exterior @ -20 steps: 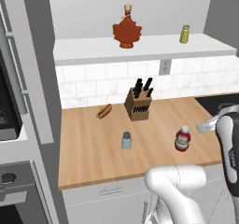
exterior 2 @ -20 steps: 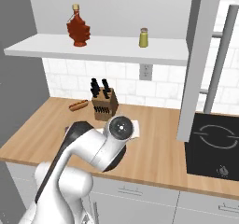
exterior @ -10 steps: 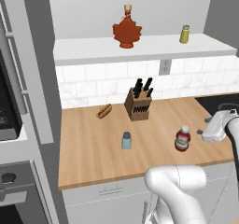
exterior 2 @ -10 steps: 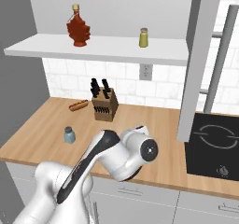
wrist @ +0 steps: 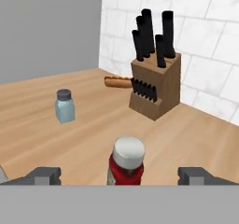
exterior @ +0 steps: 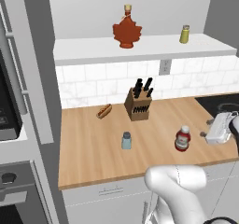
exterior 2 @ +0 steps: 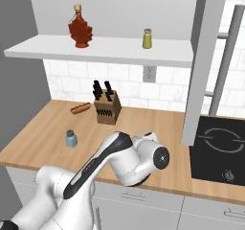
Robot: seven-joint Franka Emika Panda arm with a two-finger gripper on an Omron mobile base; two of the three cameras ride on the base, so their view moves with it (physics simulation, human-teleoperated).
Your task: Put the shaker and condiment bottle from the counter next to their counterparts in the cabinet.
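Ketchup point(wrist: 127, 166) upright on counter point(exterior: 93, 148), centred between wide-open, empty tool point(wrist: 120, 175) tips. Shaker point(exterior: 126, 140) well apart, nearer knife block point(exterior: 138, 107). Best advanced level until bottle body sits deep between fingers point(wrist: 45, 175), then closed below cap; avoid nudging it over.

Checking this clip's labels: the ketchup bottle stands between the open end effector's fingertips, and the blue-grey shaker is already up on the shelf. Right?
Not quite. The shaker stands on the counter, as the hand view shows. The ketchup bottle does stand between the open end effector's fingertips.
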